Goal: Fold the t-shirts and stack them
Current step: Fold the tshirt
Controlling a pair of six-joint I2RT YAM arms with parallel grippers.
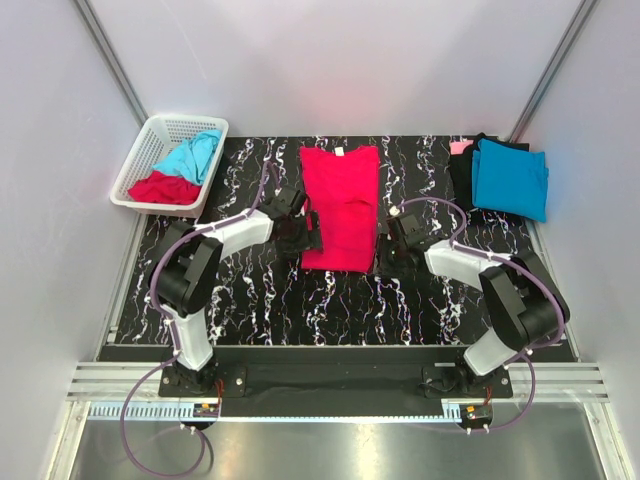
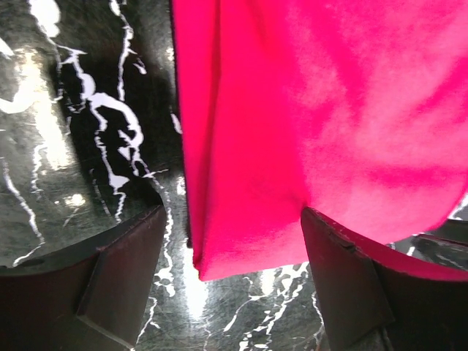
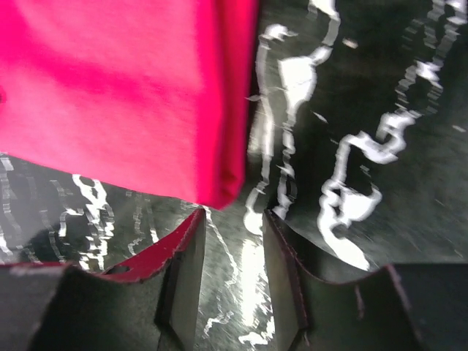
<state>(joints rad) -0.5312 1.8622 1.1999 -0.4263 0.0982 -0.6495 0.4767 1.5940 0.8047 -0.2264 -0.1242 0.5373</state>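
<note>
Top external shows one spread t-shirt point(image 1: 341, 205), two basketed, perhaps three stacked.

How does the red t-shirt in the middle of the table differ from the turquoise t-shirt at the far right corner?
The red t-shirt forms a long narrow strip with no sleeves sticking out; the turquoise t-shirt is folded into a shorter, squarer packet. The red t-shirt lies directly on the table; the turquoise t-shirt rests on a black shirt. Both lie flat.
</note>
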